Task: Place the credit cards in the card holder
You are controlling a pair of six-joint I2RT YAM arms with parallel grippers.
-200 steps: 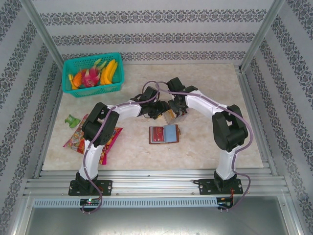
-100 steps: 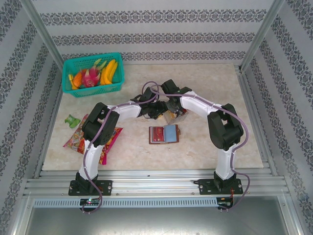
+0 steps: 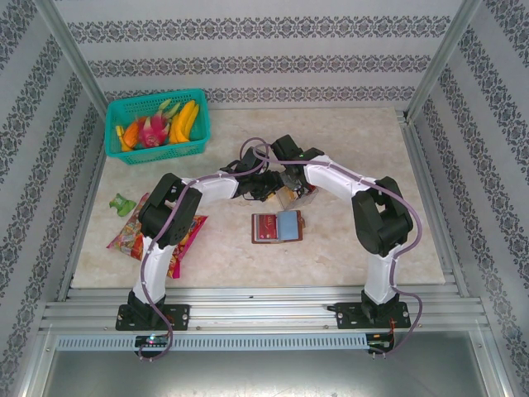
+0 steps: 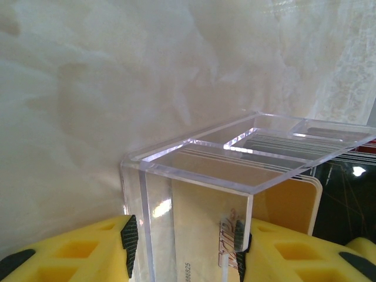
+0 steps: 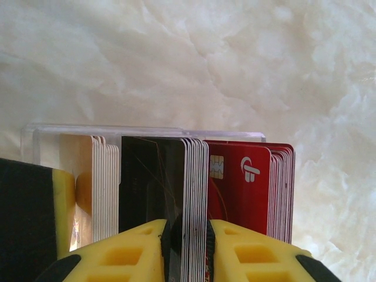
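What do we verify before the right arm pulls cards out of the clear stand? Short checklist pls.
1. Left gripper bracing the clear stand: ok, pads sit against both side walls.
2. Right gripper straddling the credit cards: ok, one finger on either side of the white-edged bundle.
3. Right grip fully closed: cannot tell.
4. Single card selected: not ok, several cards sit between the fingers.
5. Card holder ready: ok, it lies open on the table, just on the near side of the stand.
6. Path to the holder: ok, the top view has nothing lying between stand and holder.
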